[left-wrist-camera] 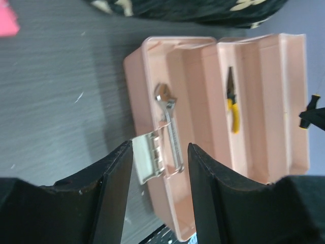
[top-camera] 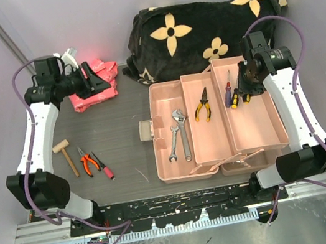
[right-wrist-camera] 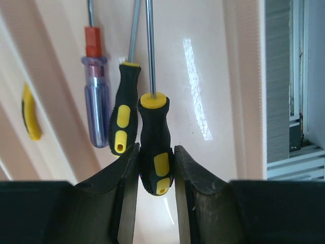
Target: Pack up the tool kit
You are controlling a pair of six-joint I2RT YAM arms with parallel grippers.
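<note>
The pink toolbox (top-camera: 168, 159) lies open with its trays spread. Two wrenches (top-camera: 181, 133) lie in the left compartment, yellow-handled pliers (top-camera: 202, 105) in the middle tray, and screwdrivers (top-camera: 230, 92) in the right tray. My right gripper (top-camera: 244, 90) is shut on a black-and-yellow screwdriver (right-wrist-camera: 155, 147), over the right tray, next to a second black-and-yellow one (right-wrist-camera: 123, 119) and a purple one (right-wrist-camera: 95, 101). My left gripper (top-camera: 100, 79) is open and empty, high at the back left. Its wrist view (left-wrist-camera: 160, 168) looks down on the box latch (left-wrist-camera: 150, 157) and a wrench (left-wrist-camera: 170, 122).
A wooden mallet (top-camera: 64, 153), orange pliers (top-camera: 88, 162) and a red screwdriver (top-camera: 103, 166) lie on the table left of the box. A pink cloth (top-camera: 91, 91) lies under the left gripper. A black flowered bag (top-camera: 197, 30) stands behind the box.
</note>
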